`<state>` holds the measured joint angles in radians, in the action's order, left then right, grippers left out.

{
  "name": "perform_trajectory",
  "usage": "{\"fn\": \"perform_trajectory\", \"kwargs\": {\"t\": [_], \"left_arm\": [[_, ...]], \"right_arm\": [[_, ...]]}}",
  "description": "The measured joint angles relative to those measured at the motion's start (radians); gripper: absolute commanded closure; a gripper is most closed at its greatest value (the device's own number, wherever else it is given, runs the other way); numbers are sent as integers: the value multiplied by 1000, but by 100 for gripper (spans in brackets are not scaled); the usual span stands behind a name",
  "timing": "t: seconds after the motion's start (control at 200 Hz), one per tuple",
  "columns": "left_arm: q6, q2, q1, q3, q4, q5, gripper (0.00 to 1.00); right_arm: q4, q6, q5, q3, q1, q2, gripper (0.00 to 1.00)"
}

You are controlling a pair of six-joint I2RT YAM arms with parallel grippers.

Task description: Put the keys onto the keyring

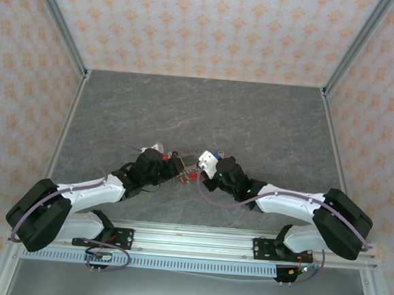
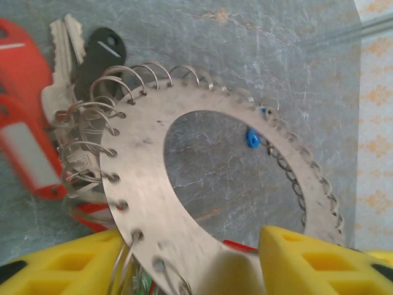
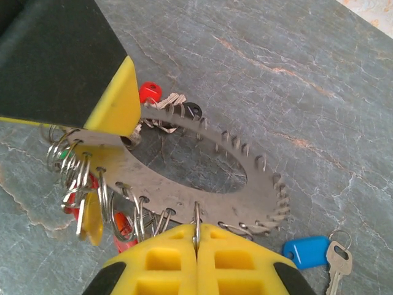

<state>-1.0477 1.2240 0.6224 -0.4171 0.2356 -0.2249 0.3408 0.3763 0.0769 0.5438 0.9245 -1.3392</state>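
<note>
Keyring (image 1: pixel 184 167) sits mid-table (image 1: pixel 254 118) between the two grippers, which are apart, one at each side of it. From the left wrist it is a flat grey disc (image 2: pixel 153 184) with a wide hole, its rim punched with small holes that carry wire loops. It stands tilted rather than flat, and whether its far rim touches the table I cannot tell. The left gripper (image 2: pixel 190 258) has its yellow fingers (image 2: pixel 313 258) well apart, the keyring's near rim passing through the gap between them with no pad clearly pressing on it. From the right wrist one of those fingers (image 3: pixel 113 104) hangs over the keyring's (image 3: pixel 261 184) far-left rim. The right gripper (image 3: pixel 196 236) has its pads pressed together on one wire loop (image 3: pixel 196 215) threaded through a hole in the rim nearest it. Loops crowd the rim beside the left gripper, with a yellow tag (image 3: pixel 92 221) and red tags hanging below them. In the left wrist view a silver key (image 2: pixel 61 55), a black tag (image 2: pixel 101 49) and a red tag (image 2: pixel 24 141) lie bunched just beyond the rim. A blue-tagged key (image 3: pixel 305 252) lies on the table just right of the right gripper, apart from the keyring. From above, the left gripper (image 1: pixel 174 166) and the right gripper (image 1: pixel 201 167) flank the keyring closely.
</note>
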Motion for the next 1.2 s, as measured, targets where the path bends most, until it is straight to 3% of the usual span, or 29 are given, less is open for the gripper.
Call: {"fn": "perform_trajectory", "kwargs": {"t": [0.155, 0.28, 0.44, 0.606, 0.741, 0.921, 1.201], "left_arm": [[0, -11, 2, 0, -5, 28, 21], [2, -31, 4, 15, -84, 58, 14], [11, -159, 4, 21, -209, 140, 11], [44, -315, 4, -2, -354, 273, 9], [76, -395, 4, -27, -427, 362, 9], [149, -452, 4, -34, -454, 418, 9], [349, -486, 4, -56, -401, 405, 9]], "right_arm": [[26, -18, -30, 0, 0, -35, 100], [51, -25, -94, -3, 0, -46, 100], [69, 33, -192, -3, 19, -47, 100], [136, 212, -287, -4, 121, -108, 100], [194, 309, -292, -33, 184, -175, 100], [195, 271, -135, -68, 122, -94, 100], [106, 124, 345, -66, -134, 147, 100]]}}
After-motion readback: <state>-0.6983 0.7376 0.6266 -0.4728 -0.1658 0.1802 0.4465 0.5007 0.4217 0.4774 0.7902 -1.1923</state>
